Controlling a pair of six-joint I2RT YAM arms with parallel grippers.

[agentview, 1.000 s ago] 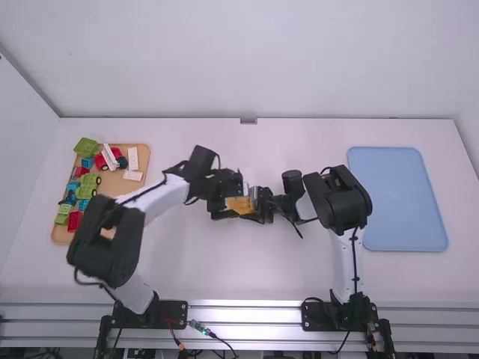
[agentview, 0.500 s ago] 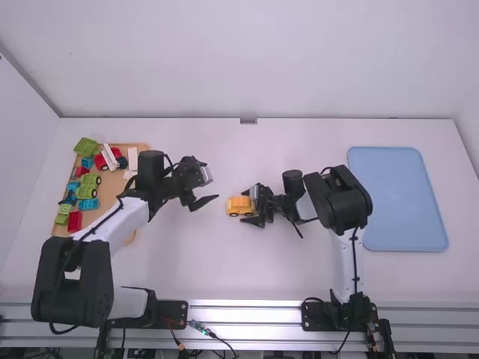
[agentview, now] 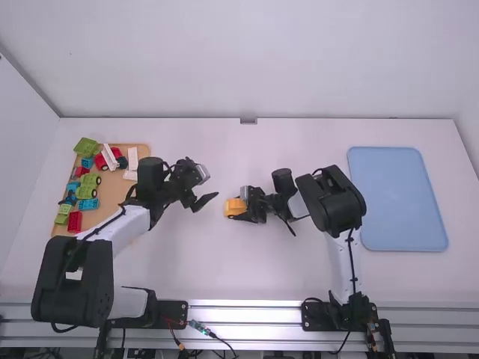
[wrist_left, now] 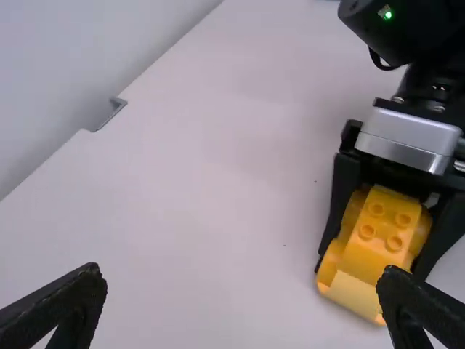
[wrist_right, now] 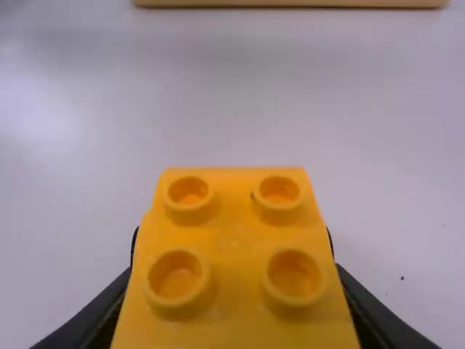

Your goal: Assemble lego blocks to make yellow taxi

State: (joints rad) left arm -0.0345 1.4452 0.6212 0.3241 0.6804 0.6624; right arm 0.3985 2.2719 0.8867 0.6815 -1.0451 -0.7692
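In the high view, my left gripper (agentview: 212, 185) is left of the yellow car (agentview: 233, 209), apart from it. My right gripper (agentview: 238, 204) holds the car from its right side. The left wrist view has my left gripper (wrist_left: 242, 276) open and empty, with the yellow car (wrist_left: 378, 236) between the other gripper's fingers; four-stud yellow top over rounded sides. From the right wrist, the car's studded yellow block (wrist_right: 232, 240) sits close up, and my right gripper (wrist_right: 232, 251) is shut on the car, fingers partly hidden behind it.
At the left, a wooden tray (agentview: 112, 194) carries green, red, blue and white blocks, partly behind the left arm. A blue tray (agentview: 398, 199) lies right of the right arm. The tray's wooden edge (wrist_right: 290, 3) crosses the top of the right wrist view.
My left gripper has let go of the yellow car and backed off to the left. My right gripper has shifted slightly left, its fingers now farther along the car's sides.
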